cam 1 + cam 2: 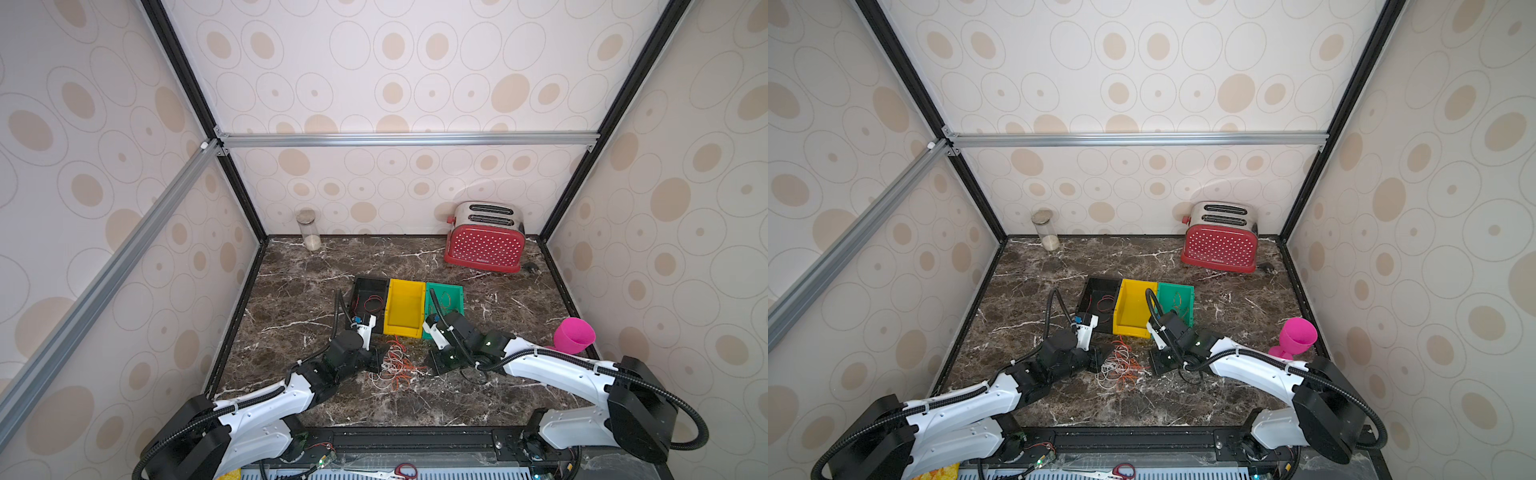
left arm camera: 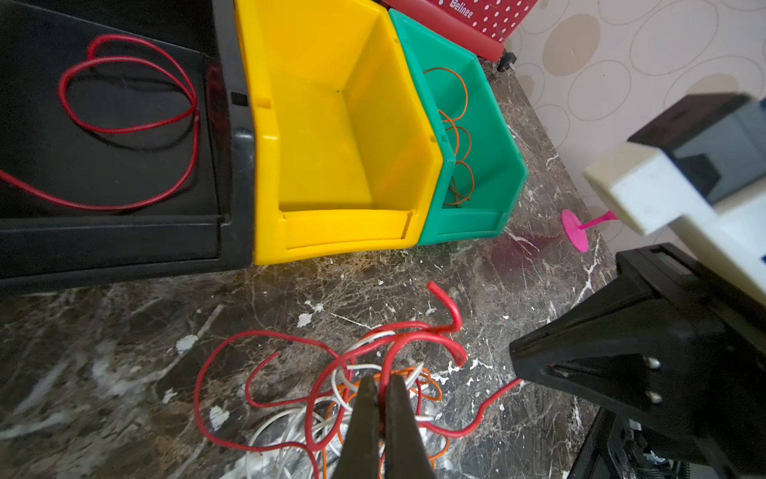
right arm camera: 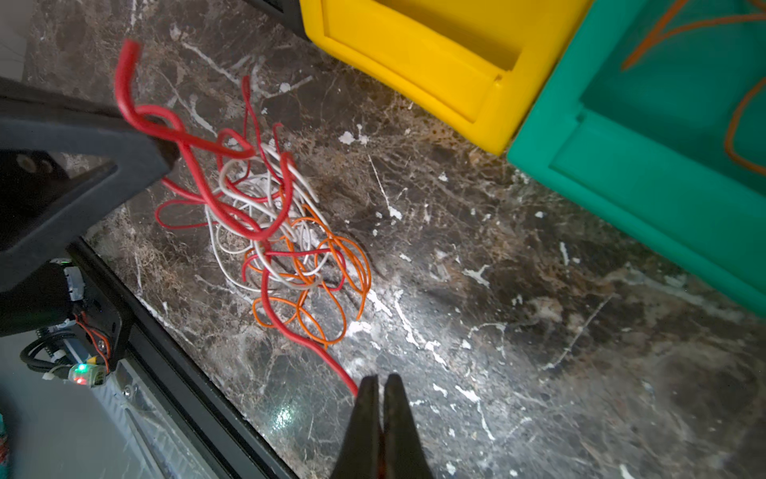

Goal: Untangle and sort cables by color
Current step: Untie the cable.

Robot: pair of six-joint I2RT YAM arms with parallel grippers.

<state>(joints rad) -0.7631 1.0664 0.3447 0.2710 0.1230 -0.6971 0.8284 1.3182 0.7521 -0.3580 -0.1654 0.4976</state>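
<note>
Closest to each wrist lens are my own fingers. My left end effector (image 2: pixel 379 379) is clenched on a red cable (image 2: pixel 414 338) that rises out of the heap. My right end effector (image 3: pixel 378 378) is pinched tight on the end of a red strand that trails back into the same heap. I cannot tell for sure whether both hold one strand.

Between the two lie the cables (image 3: pixel 282 232) (image 1: pixel 395 368), a loose knot of red, white and orange loops on the dark marble surface (image 1: pixel 291 291). In both top views they sit just in front of the bins (image 1: pixel 1119 365).

Beyond the tangle three bins stand in a row, side by side and touching. On my left, the black bin (image 2: pixel 124 244) holds a red wire (image 2: pixel 124 206) curled in wide loops on its floor. In the middle, the yellow bin (image 2: pixel 373 103) shows only its bare yellow floor. On my right, the green bin (image 2: pixel 493 137) holds a thin orange wire (image 2: pixel 466 99) in several coils.

Off to my right, near the surface's edge, a pink goblet (image 1: pixel 575 334) stands upright on its base. At the back wall a red polka-dot toaster (image 1: pixel 484 245) stands on the right. A glass jar (image 1: pixel 308 228) stands upright on the left, with a shallow pale layer at its bottom.
</note>
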